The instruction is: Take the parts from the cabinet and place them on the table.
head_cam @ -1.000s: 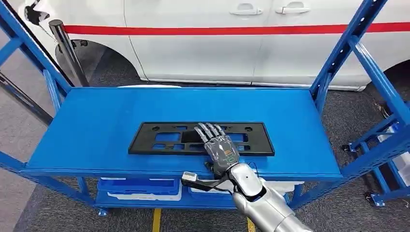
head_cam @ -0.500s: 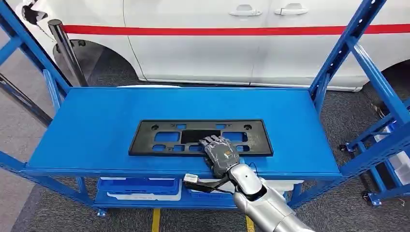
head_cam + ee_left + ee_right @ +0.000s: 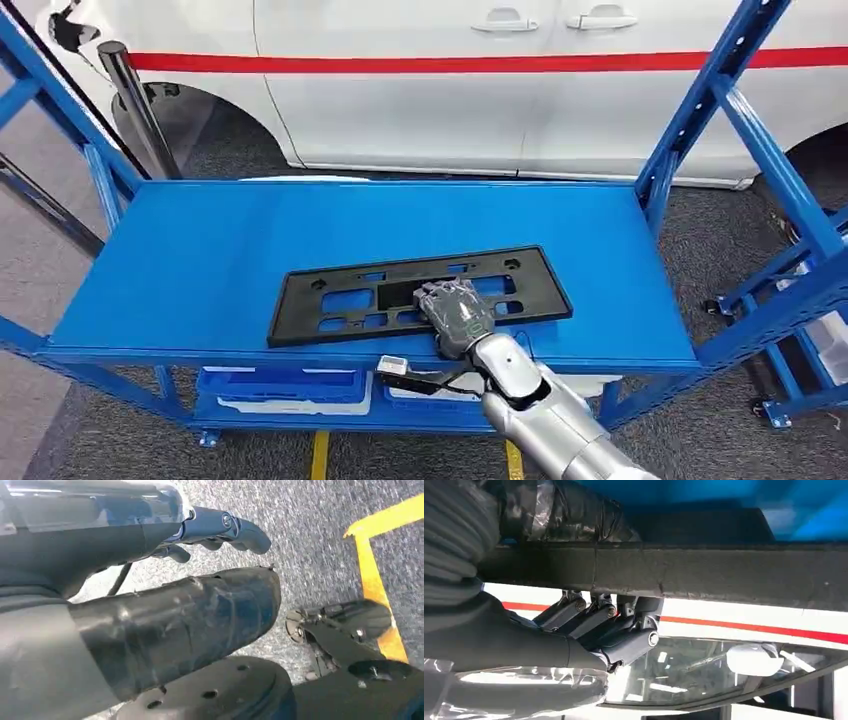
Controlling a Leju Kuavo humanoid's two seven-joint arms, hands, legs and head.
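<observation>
A long black plastic part with several cut-outs lies askew on the blue cabinet shelf, its right end swung farther back than its left. My right hand grips its near edge around the middle. In the right wrist view the fingers curl over the edge of the black part, with the thumb on the other face. My left hand hangs over the grey floor with nothing in it, its dark fingers apart from the thumb.
Blue uprights frame the shelf on both sides. A white car with a red stripe stands close behind. Blue and white bins sit on the lower shelf. A black post stands at the back left.
My right hand's fingers, stretched flat over the part a second ago, have curled onto its near edge. The part has turned, its right end swinging back.
</observation>
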